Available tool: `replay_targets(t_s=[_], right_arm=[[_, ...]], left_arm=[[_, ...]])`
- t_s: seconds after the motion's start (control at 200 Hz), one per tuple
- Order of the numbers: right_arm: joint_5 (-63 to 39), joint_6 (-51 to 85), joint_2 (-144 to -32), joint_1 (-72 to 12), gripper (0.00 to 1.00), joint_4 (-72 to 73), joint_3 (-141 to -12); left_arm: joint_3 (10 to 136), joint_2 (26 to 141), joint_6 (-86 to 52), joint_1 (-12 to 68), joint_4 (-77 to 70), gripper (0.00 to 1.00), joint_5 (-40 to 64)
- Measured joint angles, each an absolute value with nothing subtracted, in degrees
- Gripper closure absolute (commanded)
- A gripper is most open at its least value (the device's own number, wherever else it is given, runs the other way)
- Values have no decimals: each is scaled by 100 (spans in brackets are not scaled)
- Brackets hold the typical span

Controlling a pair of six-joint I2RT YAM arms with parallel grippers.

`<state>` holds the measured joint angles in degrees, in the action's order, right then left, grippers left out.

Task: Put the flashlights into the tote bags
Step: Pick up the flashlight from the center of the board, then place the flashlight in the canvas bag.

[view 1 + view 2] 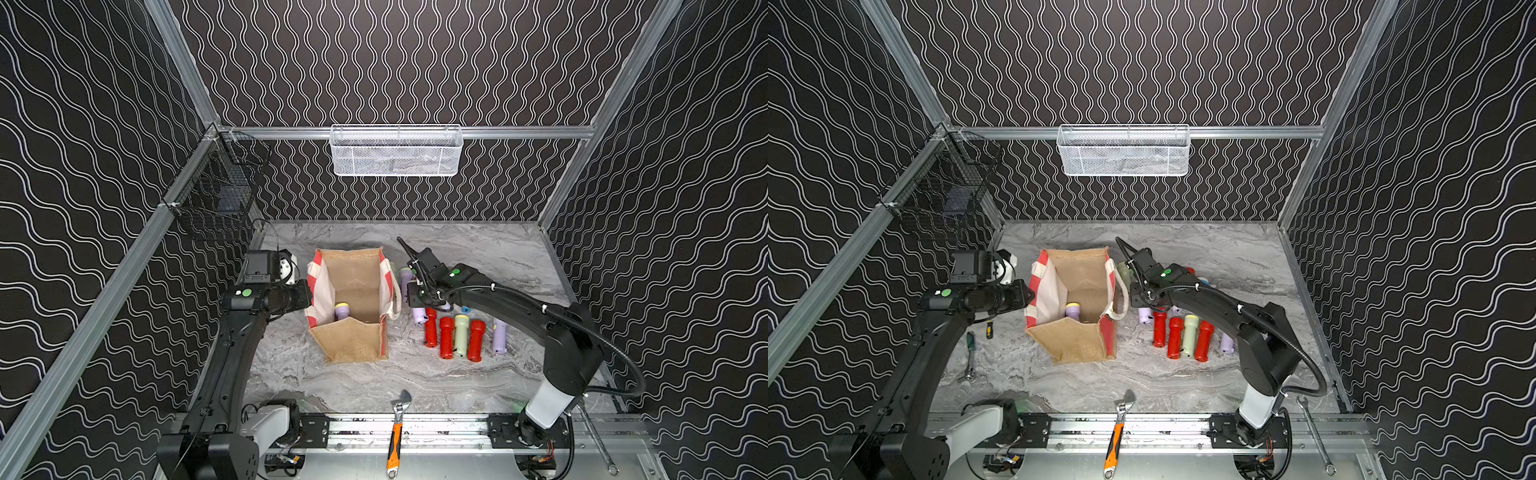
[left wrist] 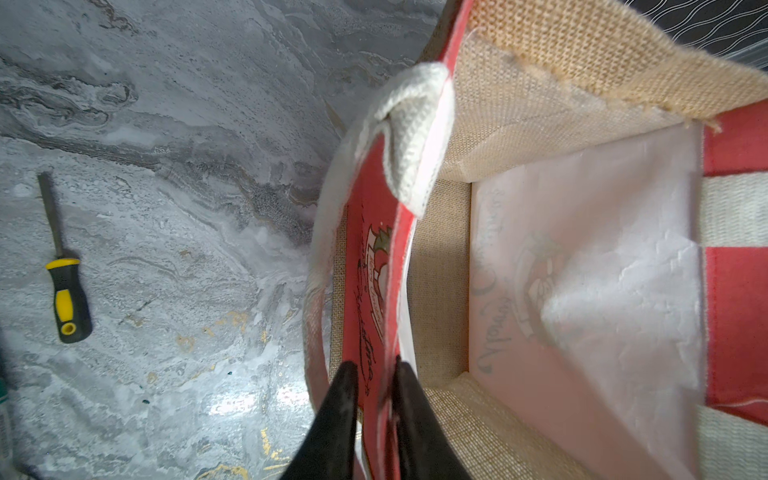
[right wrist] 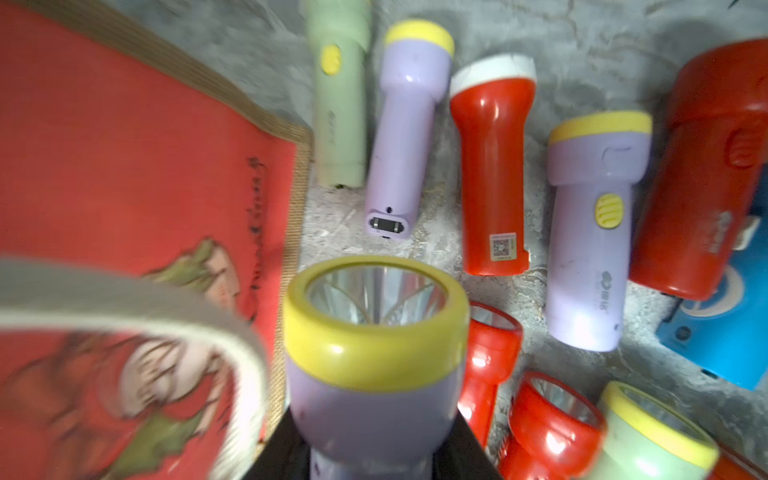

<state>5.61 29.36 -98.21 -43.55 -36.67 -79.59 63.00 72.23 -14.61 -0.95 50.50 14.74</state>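
Note:
The tan jute tote bag [image 1: 353, 345] [image 1: 1075, 345] with red-and-white side panels stands open at mid-table. One lilac flashlight [image 1: 342, 311] [image 1: 1072, 311] stands inside it. My left gripper [image 2: 376, 374] is shut on the bag's red side panel [image 2: 374, 257], at the bag's left rim in both top views. My right gripper [image 3: 374, 449] is shut on a lilac, yellow-rimmed flashlight [image 3: 374, 332] [image 1: 419, 314] just right of the bag [image 3: 124, 145]. Several flashlights in red [image 1: 446, 343], pale green [image 1: 461, 336], lilac [image 1: 500, 336] and one blue [image 3: 715, 332] lie on the table right of the bag.
An orange-handled wrench [image 1: 397, 432] lies at the front edge. A yellow-and-black screwdriver [image 2: 68, 299] and a green-handled tool [image 1: 970, 353] lie left of the bag, and a spanner [image 1: 1314, 436] at the front right. A white mesh basket [image 1: 395, 151] and a black wire basket [image 1: 216, 195] hang on the walls.

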Motion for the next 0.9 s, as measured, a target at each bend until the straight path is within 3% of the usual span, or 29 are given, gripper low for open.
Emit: replay_targets(t_s=[0.465,0.901], right_arm=[[285,2862,-8652,-4362,86,-3435,-8997],[-1046,2930,-10237,-4925,86,-2803,-10698]], left_arm=[[6278,7199,-1463,-95,5022,78,1520],[6278,7166,-1463,-95,5022,78,1553]])
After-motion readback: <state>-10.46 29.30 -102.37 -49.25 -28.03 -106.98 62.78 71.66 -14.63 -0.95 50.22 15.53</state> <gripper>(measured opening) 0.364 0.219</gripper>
